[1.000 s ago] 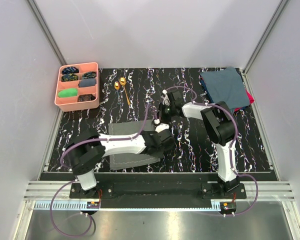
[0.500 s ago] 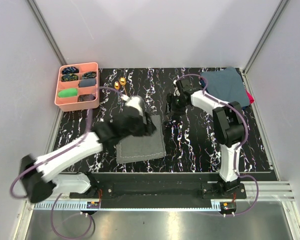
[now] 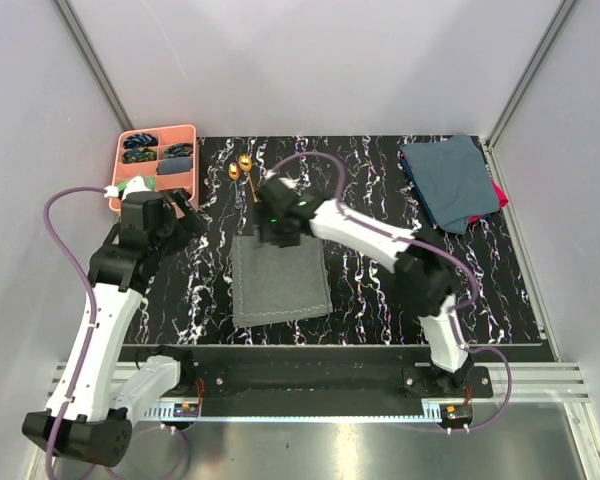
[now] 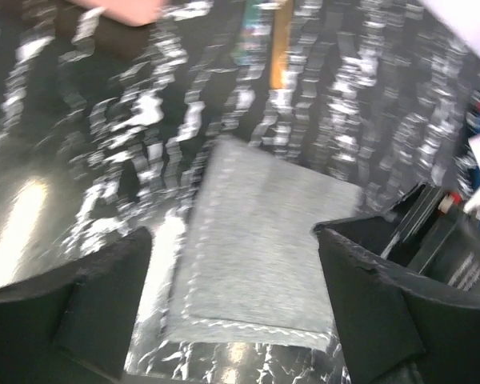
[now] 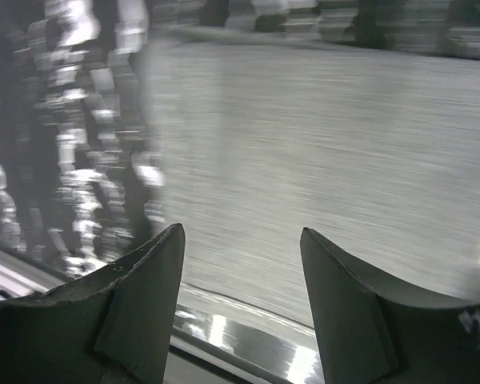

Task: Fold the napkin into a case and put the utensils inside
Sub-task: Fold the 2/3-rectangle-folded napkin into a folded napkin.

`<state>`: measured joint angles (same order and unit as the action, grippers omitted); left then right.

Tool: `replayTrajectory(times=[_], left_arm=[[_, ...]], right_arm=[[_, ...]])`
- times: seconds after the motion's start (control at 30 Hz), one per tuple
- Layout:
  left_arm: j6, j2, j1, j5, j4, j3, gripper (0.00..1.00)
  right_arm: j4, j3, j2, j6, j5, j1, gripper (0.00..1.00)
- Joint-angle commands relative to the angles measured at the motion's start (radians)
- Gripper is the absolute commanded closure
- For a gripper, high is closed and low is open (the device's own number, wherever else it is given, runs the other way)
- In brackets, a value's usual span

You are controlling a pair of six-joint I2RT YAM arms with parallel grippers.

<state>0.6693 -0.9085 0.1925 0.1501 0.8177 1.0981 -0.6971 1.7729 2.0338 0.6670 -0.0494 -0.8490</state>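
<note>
Grey napkin (image 3: 278, 280) lies flat as a rectangle, pale stitched hems visible. Left fingers (image 4: 96, 304) and right fingers (image 5: 140, 288) both spread, empty.

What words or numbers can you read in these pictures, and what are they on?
None can be read.
Black robot part, left wrist view: faint pale print, too blurred to read.
Grey cloth, gold utensils, pink tray: no writing shows.
</note>
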Motion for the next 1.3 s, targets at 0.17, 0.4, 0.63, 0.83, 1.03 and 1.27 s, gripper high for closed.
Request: replayTrajectory(times=[0.17, 0.4, 0.63, 0.83, 1.03, 1.27], left_arm=[[-0.037, 0.062, -0.258, -0.041, 0.136, -0.024, 0.04], [-0.025, 0.039, -0.309, 0.005, 0.179, 0.02, 0.01], [0.049, 0.034, -0.311, 0.1, 0.222, 0.037, 0.01], [0.052, 0.037, -0.311, 0.097, 0.218, 0.028, 0.01], [0.058, 0.034, -0.311, 0.104, 0.215, 0.031, 0.01], [0.069, 0.026, -0.32, 0.115, 0.219, 0.052, 0.01]], right_arm=[[-0.275, 0.543, 0.423, 0.131, -0.222, -0.182, 0.36], [-0.423, 0.786, 0.592, 0.147, -0.267, -0.24, 0.37], [-0.433, 0.778, 0.621, 0.166, -0.285, -0.268, 0.42], [-0.452, 0.798, 0.605, 0.151, -0.345, -0.291, 0.4], [-0.444, 0.787, 0.56, 0.115, -0.365, -0.315, 0.36], [-0.424, 0.777, 0.586, 0.121, -0.285, -0.326, 0.35]])
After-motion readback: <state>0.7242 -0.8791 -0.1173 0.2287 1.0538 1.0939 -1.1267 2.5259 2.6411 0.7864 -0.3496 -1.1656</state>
